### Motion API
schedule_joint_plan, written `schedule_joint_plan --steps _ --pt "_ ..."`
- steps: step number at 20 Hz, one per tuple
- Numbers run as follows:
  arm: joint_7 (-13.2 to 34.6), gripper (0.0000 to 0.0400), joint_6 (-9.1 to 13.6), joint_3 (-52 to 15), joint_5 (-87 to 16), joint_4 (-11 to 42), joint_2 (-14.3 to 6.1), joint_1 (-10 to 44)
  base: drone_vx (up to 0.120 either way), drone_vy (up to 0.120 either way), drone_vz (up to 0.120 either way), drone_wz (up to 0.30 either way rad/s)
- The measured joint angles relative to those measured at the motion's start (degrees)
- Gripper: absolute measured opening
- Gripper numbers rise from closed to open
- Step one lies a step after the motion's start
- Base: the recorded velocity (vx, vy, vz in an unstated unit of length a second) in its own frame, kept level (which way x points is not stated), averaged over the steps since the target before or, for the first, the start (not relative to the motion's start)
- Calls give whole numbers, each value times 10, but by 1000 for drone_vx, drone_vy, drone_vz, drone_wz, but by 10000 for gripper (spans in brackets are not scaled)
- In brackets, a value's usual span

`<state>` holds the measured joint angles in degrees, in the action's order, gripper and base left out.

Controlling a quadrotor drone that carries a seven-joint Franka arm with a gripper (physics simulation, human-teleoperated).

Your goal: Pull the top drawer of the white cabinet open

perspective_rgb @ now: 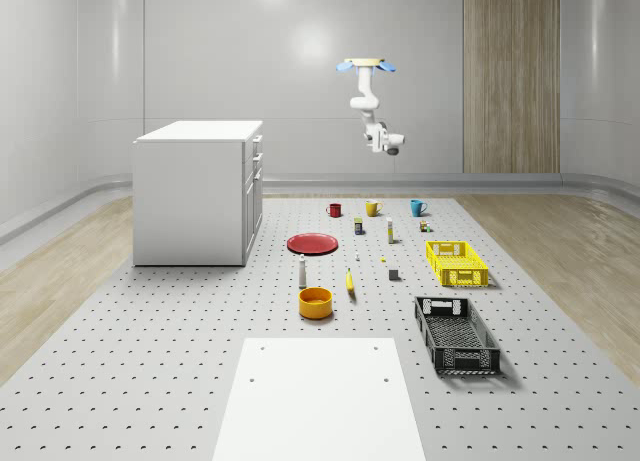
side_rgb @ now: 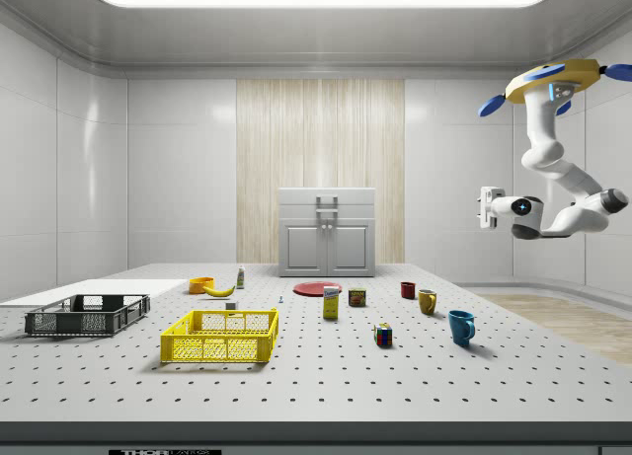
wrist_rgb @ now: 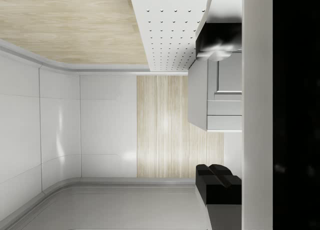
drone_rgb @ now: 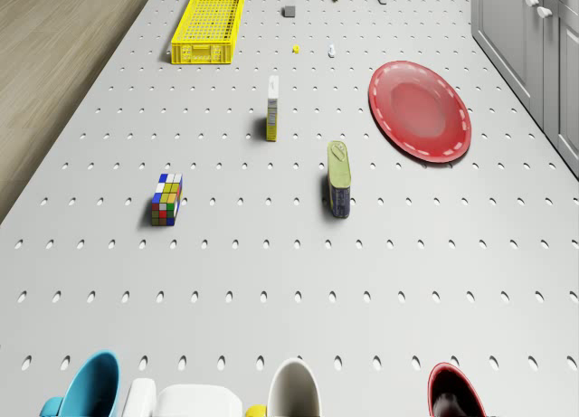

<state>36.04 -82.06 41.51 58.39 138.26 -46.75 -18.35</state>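
Cabinet [perspective_rgb: 195, 191] at left on the perforated floor, drawers shut. Well right of cabinet and above the mugs [perspective_rgb: 373, 208]: drone [perspective_rgb: 366, 67] hovering, arm hanging in an S-bend, gripper [perspective_rgb: 391, 146] level. Finger opening: cannot tell. Cabinet front cut off in drone view.

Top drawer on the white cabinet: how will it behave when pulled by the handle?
The top drawer looks like a rigid panel in a boxy white cabinet, so it should probably slide straight out rather than flex. Its handle looks small and smooth, so a grip may slip. The cabinet looks bulky and is unlikely to tip.
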Motion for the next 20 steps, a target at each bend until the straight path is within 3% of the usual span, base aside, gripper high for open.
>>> schedule_joint_plan --steps 13,18,20 --pt "18 305 -38 27 -18 8 -36 -49 120 -120 114 0" --pt "25 305 -52 35 -27 10 -49 -66 80 -120 8 0" --pt "28 305 -57 38 -31 11 -54 -72 120 0 0 0"
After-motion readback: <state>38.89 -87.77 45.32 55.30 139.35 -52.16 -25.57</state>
